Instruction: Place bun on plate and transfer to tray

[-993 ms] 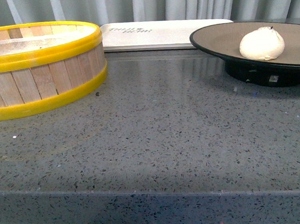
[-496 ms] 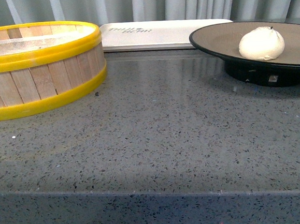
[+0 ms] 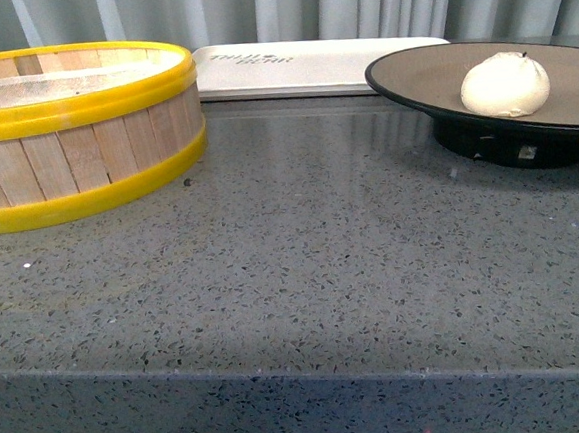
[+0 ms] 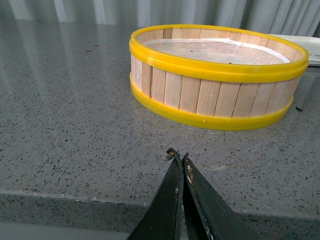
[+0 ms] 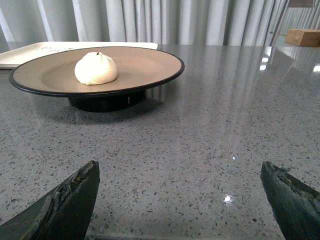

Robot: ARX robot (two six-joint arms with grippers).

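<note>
- Sitting on plate (image 3: 419,71), bun (image 3: 505,84): placement done.
- Plate on tabletop (image 3: 303,256), off tray (image 3: 308,70); transfer outstanding.
- Left fingers (image 4: 172,200) closed, empty; right fingers (image 5: 70,205) wide.

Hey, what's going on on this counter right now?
Nothing is being held. The bun sits on the plate, which stands on the grey counter, not on the tray further back. The right tool is open, low over the counter and facing the plate. The left tool is shut, near the steamer basket. Moving the plate onto the tray is not yet done.
</note>
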